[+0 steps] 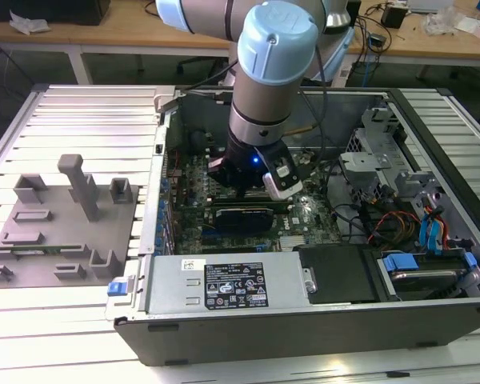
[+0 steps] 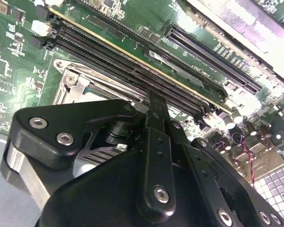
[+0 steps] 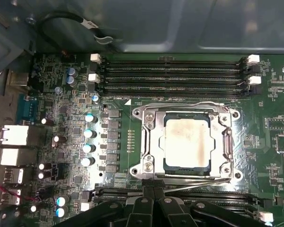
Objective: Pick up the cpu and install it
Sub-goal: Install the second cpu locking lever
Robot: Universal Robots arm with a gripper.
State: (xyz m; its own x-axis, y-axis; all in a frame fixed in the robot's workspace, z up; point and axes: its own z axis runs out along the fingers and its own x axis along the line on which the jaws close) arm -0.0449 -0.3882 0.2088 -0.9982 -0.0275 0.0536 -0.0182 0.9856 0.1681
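I've got the cpu (image 3: 187,141) sitting flat inside the metal socket frame (image 3: 146,142) on the green motherboard (image 3: 118,90), pale silver lid smudged with old paste. My gripper (image 3: 154,187) hangs just beside the frame, fingertips pinched together, holding nothing. I judge the chip light, rigid, delicate underneath; best taken by its opposite edges.
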